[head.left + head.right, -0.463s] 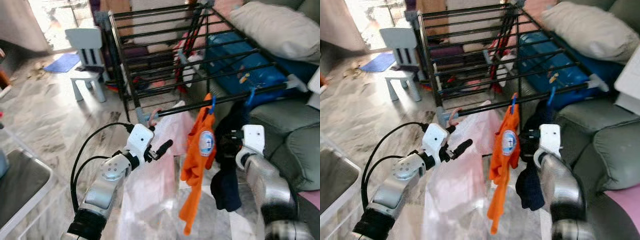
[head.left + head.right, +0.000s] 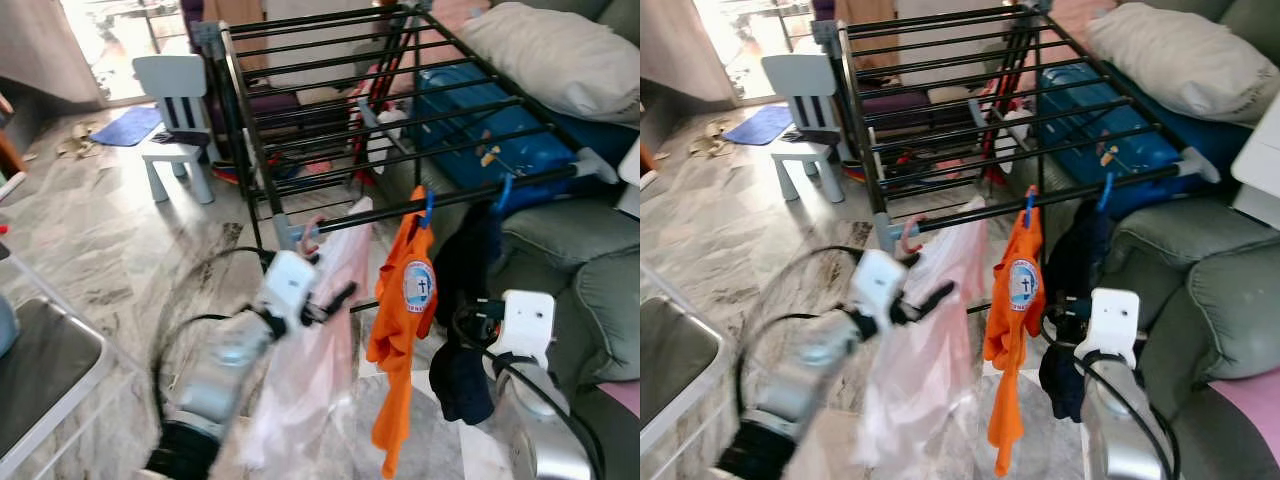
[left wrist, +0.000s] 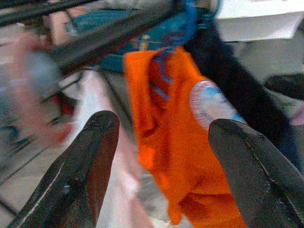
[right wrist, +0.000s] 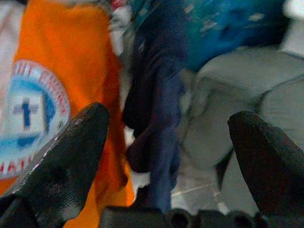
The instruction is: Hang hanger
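Observation:
A black drying rack (image 2: 330, 110) stands ahead. Three garments hang from its front rail (image 2: 465, 195). A pink hanger (image 2: 310, 226) carries a pale pink garment (image 2: 305, 375). Blue hangers carry an orange shirt (image 2: 405, 320) and a dark navy garment (image 2: 468, 265). My left gripper (image 2: 338, 297) is beside the pink garment, just below the rail. Its fingers are open and hold nothing, with the orange shirt (image 3: 175, 142) beyond them. My right gripper (image 2: 478, 322) is low, near the navy garment (image 4: 159, 104), also open and holding nothing.
A white child's chair (image 2: 175, 110) stands on the marble floor at the rack's left. A grey sofa (image 2: 590, 290) with a large cushion (image 2: 555, 55) lies to the right, and a blue bag (image 2: 480, 130) under the rack. A grey bin (image 2: 40, 370) sits at the near left.
My left arm is blurred and has shifted slightly right along the pink garment. My right gripper has drawn back from the navy garment.

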Tool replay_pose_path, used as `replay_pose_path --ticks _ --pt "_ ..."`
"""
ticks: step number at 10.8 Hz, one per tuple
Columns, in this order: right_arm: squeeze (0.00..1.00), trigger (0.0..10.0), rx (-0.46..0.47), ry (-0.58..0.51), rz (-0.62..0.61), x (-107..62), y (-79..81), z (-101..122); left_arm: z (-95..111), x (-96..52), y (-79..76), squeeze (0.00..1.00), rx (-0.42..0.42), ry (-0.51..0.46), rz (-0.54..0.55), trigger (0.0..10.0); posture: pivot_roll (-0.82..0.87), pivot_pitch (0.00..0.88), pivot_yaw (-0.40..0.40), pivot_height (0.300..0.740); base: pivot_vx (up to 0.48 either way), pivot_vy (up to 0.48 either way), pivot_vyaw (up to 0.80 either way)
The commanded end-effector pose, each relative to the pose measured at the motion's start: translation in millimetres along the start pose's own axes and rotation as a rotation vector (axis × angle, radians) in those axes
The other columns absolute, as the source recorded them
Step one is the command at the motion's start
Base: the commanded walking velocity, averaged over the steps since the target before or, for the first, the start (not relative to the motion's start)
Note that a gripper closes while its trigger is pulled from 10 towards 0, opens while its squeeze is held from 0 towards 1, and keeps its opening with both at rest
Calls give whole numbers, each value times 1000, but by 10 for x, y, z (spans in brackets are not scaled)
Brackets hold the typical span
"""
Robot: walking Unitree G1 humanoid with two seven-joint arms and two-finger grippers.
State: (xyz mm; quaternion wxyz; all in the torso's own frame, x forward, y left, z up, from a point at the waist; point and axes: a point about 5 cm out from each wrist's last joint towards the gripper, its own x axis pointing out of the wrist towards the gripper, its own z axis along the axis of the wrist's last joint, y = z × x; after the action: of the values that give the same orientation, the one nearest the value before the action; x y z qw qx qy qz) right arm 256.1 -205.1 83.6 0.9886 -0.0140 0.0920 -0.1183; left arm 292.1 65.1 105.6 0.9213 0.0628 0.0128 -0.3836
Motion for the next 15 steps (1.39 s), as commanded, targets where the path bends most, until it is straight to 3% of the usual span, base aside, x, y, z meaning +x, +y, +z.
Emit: replay_pose_path --ticks 1,4,5,8,10,12,15 --pt "0 10000 -1 -35 -6 -68 80 89 55 40 -12 0 22 -23 -38 10000 10 0 34 740 0 0 0" --pt "0 10000 -2 -37 -2 -86 100 95 60 49 -24 0 18 -29 -45 10000 8 0 31 740 0 0 0" --pt "0 10000 -19 -34 37 -128 215 99 164 44 49 0 59 -96 45 10000 -8 0 7 740 0 0 0" --pt "0 10000 -27 -17 29 -103 218 97 182 11 -37 0 0 -126 -23 10000 -1 0 -3 740 0 0 0" --pt "0 10000 -25 -10 35 -100 263 99 224 25 -51 0 54 -148 -23 10000 1 0 -3 740 0 0 0" --pt "0 10000 -22 -7 35 -106 268 88 432 33 68 0 111 -239 81 10000 -3 0 1 740 0 0 0" --pt "0 10000 -19 5 45 -83 307 74 298 46 169 0 -4 -159 157 10000 1 0 -3 740 0 0 0"
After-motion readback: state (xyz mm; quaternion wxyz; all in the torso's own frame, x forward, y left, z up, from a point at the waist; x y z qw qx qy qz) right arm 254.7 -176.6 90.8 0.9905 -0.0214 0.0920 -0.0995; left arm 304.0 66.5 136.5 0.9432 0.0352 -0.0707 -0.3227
